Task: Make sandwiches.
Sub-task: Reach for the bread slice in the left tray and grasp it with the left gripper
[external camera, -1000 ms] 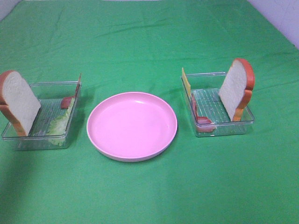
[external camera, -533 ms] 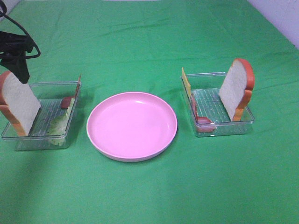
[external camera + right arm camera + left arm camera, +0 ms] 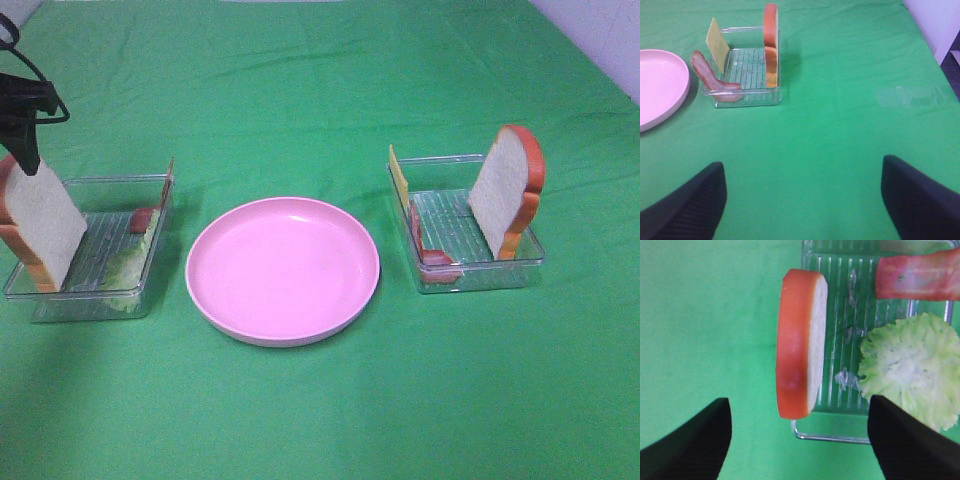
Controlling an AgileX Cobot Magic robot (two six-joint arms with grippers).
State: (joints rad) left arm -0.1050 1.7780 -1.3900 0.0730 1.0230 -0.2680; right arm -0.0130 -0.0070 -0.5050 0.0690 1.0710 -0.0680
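**Green cloth-covered surface** (image 3: 320, 410): it carries everything. The cloth probably gives the light trays little hold, so a pushed tray may slide.

**Round pink plate** (image 3: 283, 270), in the middle: it is bare, so no sandwich is begun. All the parts sit in the trays either side of it.

**Two clear ribbed plastic trays**, left (image 3: 85, 306) and right (image 3: 480, 280): both look thin-walled. If you bring a finger down on the left tray's end wall instead of inside it, you would likely tip or drag the tray.

**Left fingers** (image 3: 695, 445): spread apart and empty. They are poised above the top crust of the left white bread slice with orange-brown crust (image 3: 800, 345), one finger either side of it in the wrist view. Whether a tip touches the crust, you cannot tell.

**Right fingers** (image 3: 685, 205): spread wide, empty, well apart from the right tray.

**Left slice**: it stands on edge, tilted, at its tray's outer end.
- If you close off-centre, the nearer finger probably pushes it over onto the pale green lettuce leaf (image 3: 912, 370) before the other finger meets it.
- A shallow grip on the smooth crust may let it slip on the lift.

**Right bread slice** (image 3: 505, 190): upright at the end of its tray away from the plate, not at risk yet.

**Reddish-pink bacon strip** (image 3: 917, 277), beside the lettuce: a toppling slice could knock it.

**Second bacon strip** (image 3: 715, 77) and **yellow cheese square** (image 3: 717, 37): both lean at the right tray's plate-side end.
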